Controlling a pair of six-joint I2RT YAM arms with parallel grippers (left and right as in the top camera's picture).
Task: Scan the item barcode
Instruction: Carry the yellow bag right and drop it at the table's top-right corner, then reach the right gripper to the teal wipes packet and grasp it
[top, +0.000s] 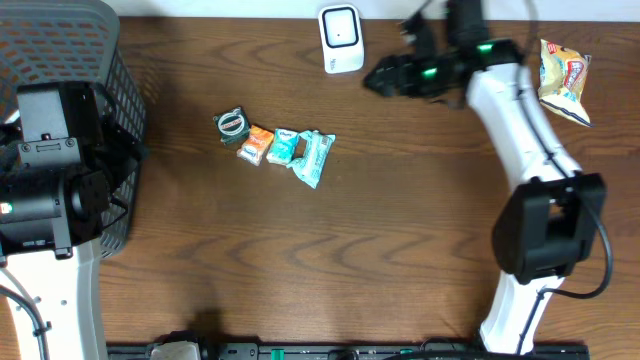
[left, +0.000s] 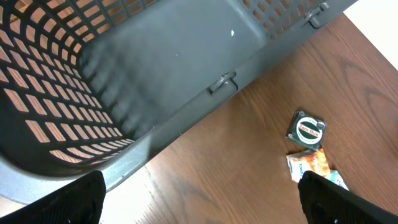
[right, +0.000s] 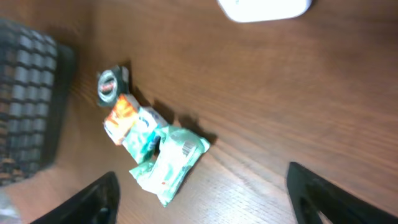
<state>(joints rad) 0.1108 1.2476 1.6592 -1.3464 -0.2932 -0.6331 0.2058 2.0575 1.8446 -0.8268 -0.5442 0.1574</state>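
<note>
Several small items lie in a row mid-table: a square green box (top: 232, 124), an orange packet (top: 258, 145), a teal packet (top: 284, 147) and a green-white packet (top: 314, 157). In the right wrist view the green-white packet (right: 173, 160) shows a barcode on its upper face. A white scanner (top: 341, 38) stands at the far edge. My right gripper (top: 376, 78) hovers just right of the scanner, open and empty (right: 208, 205). My left gripper (left: 202, 205) is open and empty beside the basket, with the green box ahead to its right.
A dark mesh basket (top: 95, 60) fills the far left corner; its wall (left: 155, 68) takes up most of the left wrist view. A yellow snack bag (top: 565, 78) lies at the far right, beyond the right arm.
</note>
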